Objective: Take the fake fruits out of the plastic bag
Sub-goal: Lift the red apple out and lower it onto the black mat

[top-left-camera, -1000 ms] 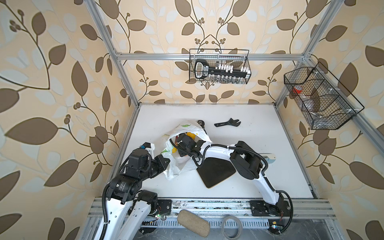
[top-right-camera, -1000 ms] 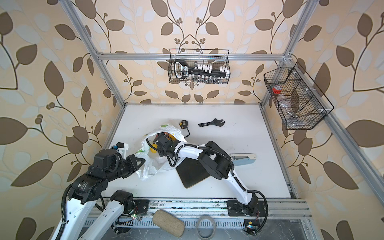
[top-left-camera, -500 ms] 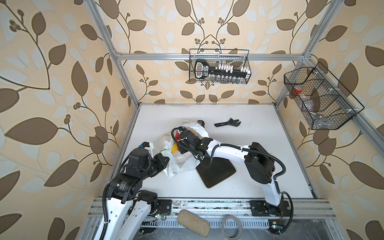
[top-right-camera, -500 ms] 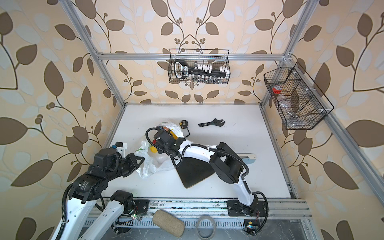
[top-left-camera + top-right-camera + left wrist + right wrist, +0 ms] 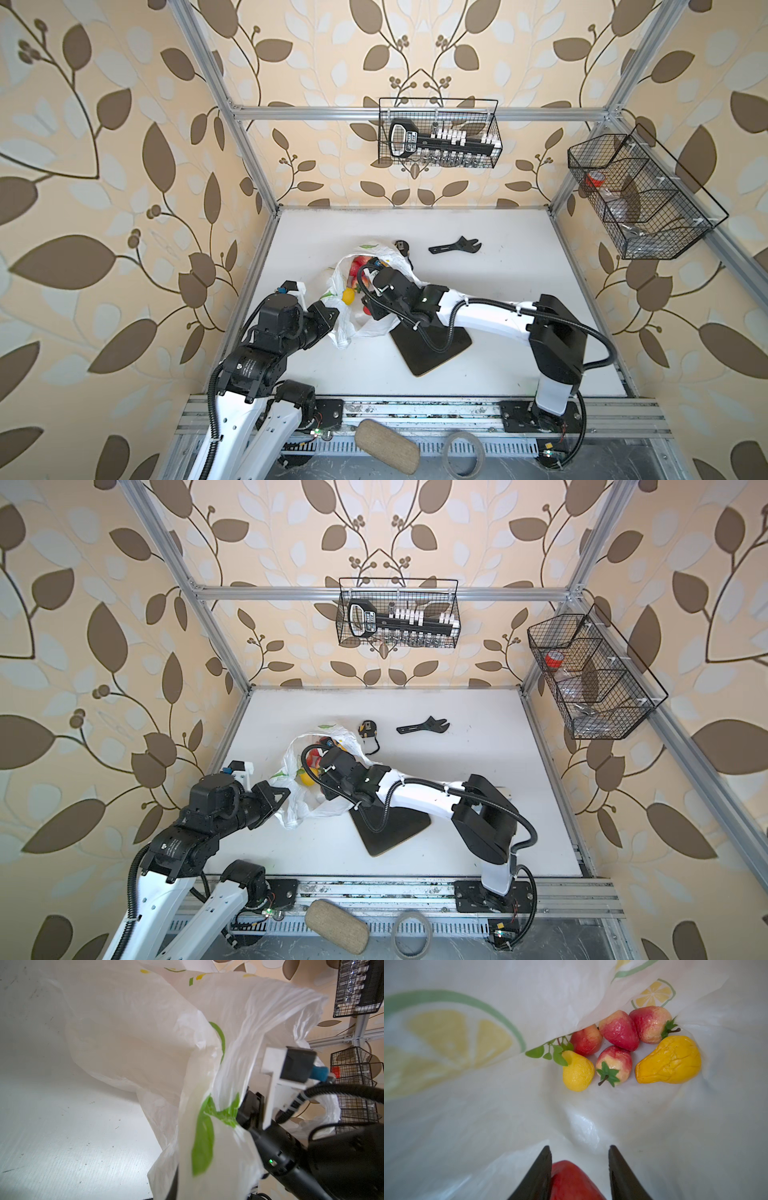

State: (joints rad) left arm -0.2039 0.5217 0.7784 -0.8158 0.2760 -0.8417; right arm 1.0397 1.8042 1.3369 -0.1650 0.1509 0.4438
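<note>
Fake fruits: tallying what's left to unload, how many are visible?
7, all inside the plastic bag: four strawberries, a lemon and a pear clustered; one red fruit between the jaws of the right gripper. A fold may hide more.

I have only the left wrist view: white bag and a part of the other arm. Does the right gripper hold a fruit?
Observer: Yes, the right gripper is closed on a red fruit inside the plastic bag.
Operator: How many fruits lie deeper in?
Observer: Six: four strawberries, a lemon, a pear.
Operator: Where can it put them?
Observer: A black tray lies beside the bag, under the right arm.
</note>
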